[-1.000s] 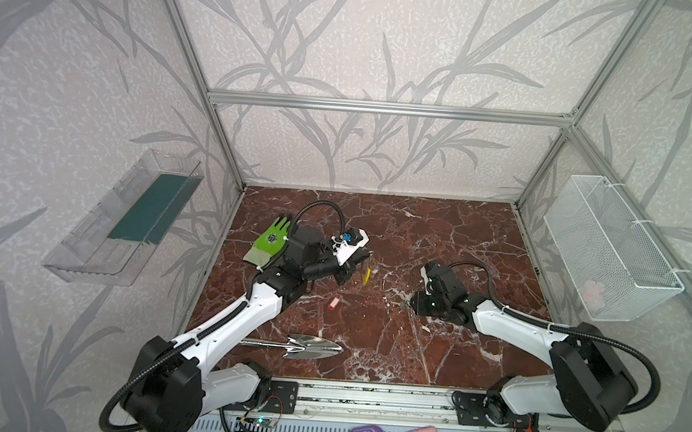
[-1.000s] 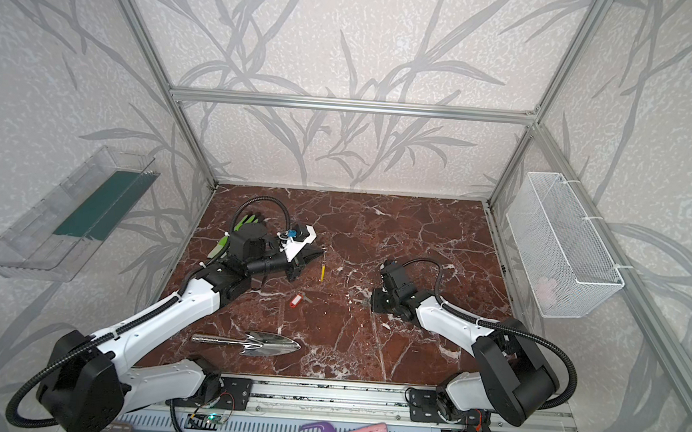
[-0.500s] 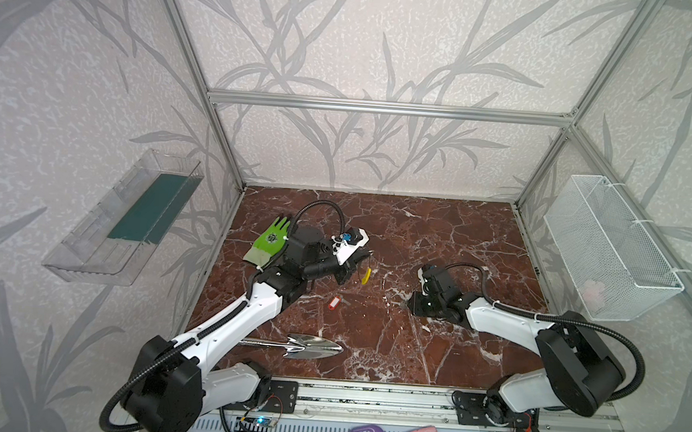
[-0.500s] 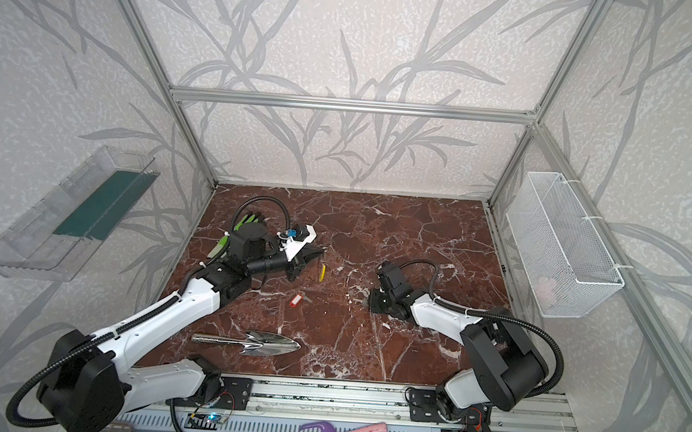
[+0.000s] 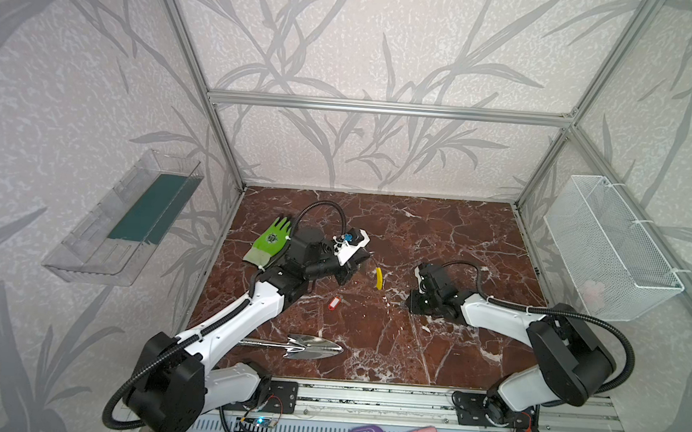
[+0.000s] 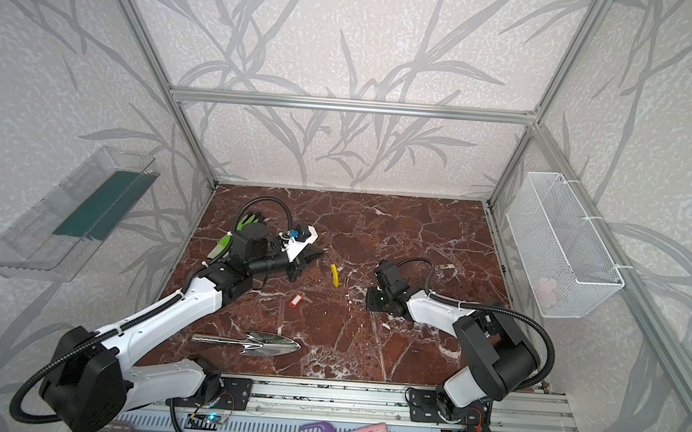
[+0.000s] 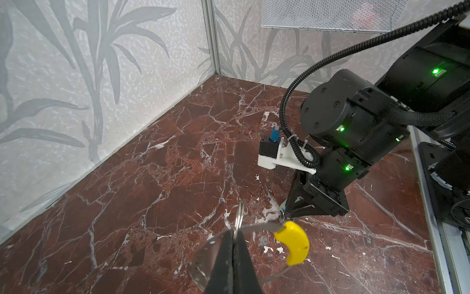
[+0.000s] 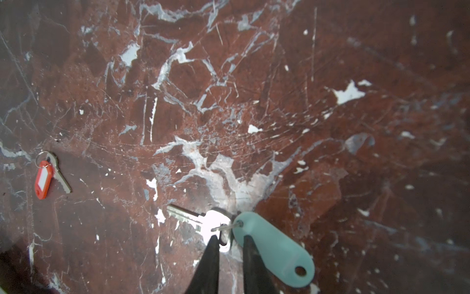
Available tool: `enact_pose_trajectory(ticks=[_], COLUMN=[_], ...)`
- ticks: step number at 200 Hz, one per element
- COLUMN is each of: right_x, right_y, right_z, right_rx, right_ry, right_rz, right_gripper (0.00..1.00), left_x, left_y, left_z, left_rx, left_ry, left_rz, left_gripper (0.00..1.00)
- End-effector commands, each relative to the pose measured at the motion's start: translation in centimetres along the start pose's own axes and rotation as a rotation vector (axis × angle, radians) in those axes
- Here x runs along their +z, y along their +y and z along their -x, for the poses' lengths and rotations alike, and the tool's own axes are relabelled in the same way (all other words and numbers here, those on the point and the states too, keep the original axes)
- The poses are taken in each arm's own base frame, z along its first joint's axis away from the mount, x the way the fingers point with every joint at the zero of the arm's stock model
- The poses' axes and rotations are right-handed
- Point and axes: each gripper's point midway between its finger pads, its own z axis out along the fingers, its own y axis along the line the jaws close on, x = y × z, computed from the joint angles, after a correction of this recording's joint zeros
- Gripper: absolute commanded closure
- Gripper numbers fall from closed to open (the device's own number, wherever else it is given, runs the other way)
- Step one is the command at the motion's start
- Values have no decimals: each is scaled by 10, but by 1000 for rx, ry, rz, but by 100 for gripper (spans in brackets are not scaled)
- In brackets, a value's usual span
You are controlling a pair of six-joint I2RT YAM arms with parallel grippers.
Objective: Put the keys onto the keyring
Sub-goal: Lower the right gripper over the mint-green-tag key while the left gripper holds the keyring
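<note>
Over the mint-tagged key [image 8: 203,222] — right pincer [image 8: 230,237] has narrowed, still gapped.

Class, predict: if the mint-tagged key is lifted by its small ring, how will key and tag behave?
The key and mint tag are joined only by a small ring, so both will probably dangle and swing. Flat metal on smooth marble: likely light, and may slide if the right gripper nudges it.
</note>
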Motion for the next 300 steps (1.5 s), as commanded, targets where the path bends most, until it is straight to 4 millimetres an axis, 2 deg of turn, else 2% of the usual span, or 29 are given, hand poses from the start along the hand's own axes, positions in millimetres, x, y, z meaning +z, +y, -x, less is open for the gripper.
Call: enact_pose_trajectory(ticks=[1, 55, 112, 181, 297, 300], right_x=[0, -10, -10, -5, 4, 10], right_y=[8, 9, 13, 6, 10, 6], right_z=[6, 14, 14, 7, 8, 3], right_rx=[-26, -46, -49, -53, -52, -53], right_ry=[0, -29, 25, 106, 140, 161], right_rz=[14, -4, -91, -189, -200, -214], right_gripper=[81, 74, 69, 69, 72, 72], left_x=[2, 3, 5, 5, 6, 6], left_y=[-1, 1, 1, 0, -1, 0], left_z=[4, 5, 5, 1, -5, -5], left_rx=[11, 8, 4, 5, 9, 9], left_ry=[-15, -16, -14, -3, 9, 10], left_rz=[-5, -3, -8, -9, -12, -12], left_gripper=[100, 100, 100, 100, 100, 100])
